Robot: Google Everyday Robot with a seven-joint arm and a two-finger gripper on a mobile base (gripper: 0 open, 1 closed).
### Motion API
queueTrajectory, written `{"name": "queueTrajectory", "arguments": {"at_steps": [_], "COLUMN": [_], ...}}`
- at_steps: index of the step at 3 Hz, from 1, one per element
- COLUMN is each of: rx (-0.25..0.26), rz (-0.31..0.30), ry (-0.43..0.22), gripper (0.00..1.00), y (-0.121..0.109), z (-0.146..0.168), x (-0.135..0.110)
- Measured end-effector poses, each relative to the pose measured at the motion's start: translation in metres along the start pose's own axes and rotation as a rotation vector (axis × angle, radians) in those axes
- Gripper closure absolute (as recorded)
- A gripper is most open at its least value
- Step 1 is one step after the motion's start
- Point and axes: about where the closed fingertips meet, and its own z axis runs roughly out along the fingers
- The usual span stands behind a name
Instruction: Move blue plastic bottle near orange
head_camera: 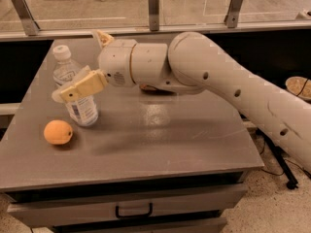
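Blue plastic bottle [81, 110]: clear, bluish, white screw cap, white-and-blue label. Stands upright on the grey table [160, 140], just behind and to the right of the orange [58, 132]. The two are near each other but not touching.

Orange: small, round, resting on the table's left front area, lowest and nearest of the listed items.

Gripper [79, 64]: pale yellow fingers on a white wrist, up and to the right of the orange, at the blue plastic bottle. The fingers are spread wide. The near finger [82, 85] crosses in front of the bottle's middle, across the label. The far finger sits beyond the bottle, farther from the orange. Whether either finger touches the bottle cannot be told.

Arm [228, 81]: white, thick, reaching in from far right of the orange and passing low over the table.

Brown item [148, 88]: only a sliver shows under the arm, well to the right of the orange.

Drawer handle [133, 210]: dark, on the table's front, below and right of the orange.
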Motion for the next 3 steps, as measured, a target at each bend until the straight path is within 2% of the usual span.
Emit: {"name": "queueTrajectory", "arguments": {"at_steps": [1,2,3], "rx": [0.053,0.084,0.090], "rz": [-0.040,-0.066,-0.066], "ry": [0.010,0.052,0.054], "gripper": [0.00,0.00,0.00], "y": [-0.029,-0.063,-0.065], "z": [-0.030,-0.084,-0.088], "x": [-0.014,-0.056,-0.058]}}
